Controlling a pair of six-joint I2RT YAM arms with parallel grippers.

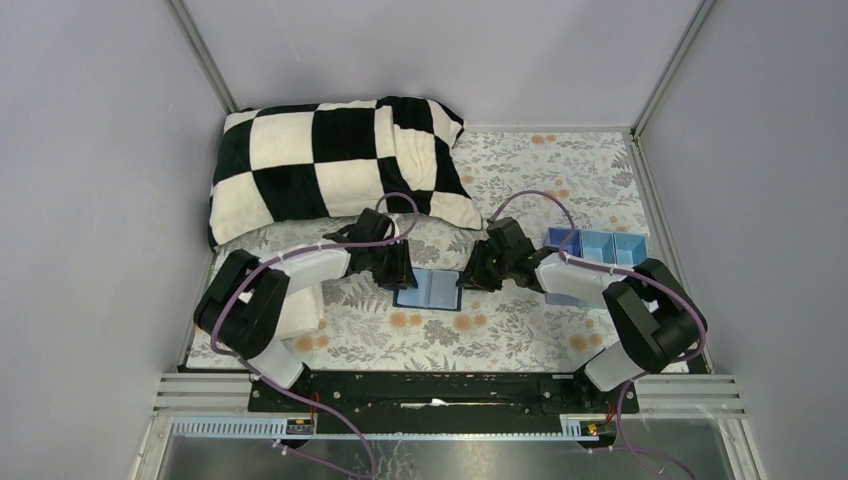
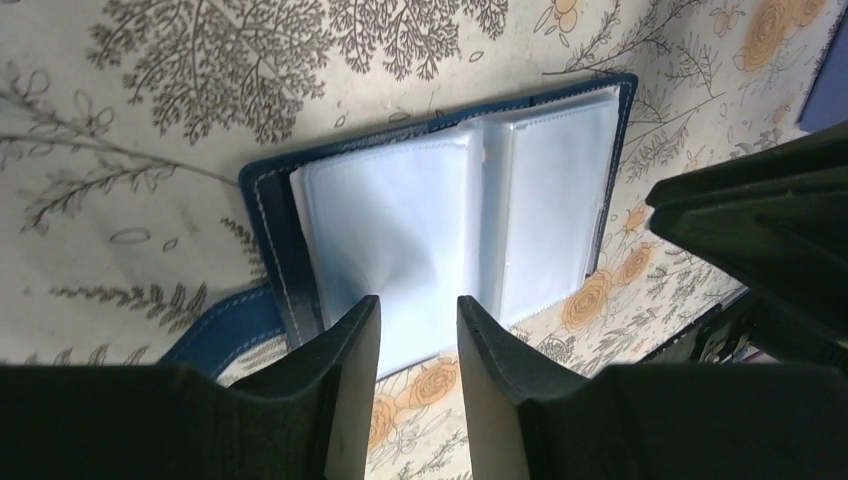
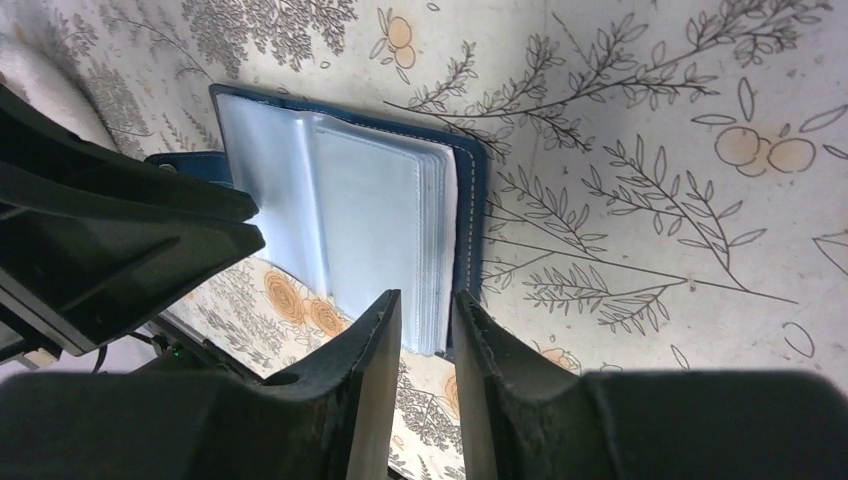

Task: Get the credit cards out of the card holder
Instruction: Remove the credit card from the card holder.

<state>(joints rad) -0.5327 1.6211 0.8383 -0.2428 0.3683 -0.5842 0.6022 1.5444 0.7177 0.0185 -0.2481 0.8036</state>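
The card holder lies open and flat on the flowered cloth between my two grippers, dark navy at the edges with pale blue clear sleeves inside. In the left wrist view the card holder lies just beyond my fingertips, its closure tab at the left. My left gripper is narrowly open and empty, above the near sleeve edge. My right gripper is narrowly open and empty at the stacked sleeve edges of the card holder. No credit card shows clearly in the sleeves.
A light-blue compartment tray stands behind the right arm. A black-and-white checked pillow lies at the back left. A white folded cloth sits under the left arm. Grey walls close in both sides.
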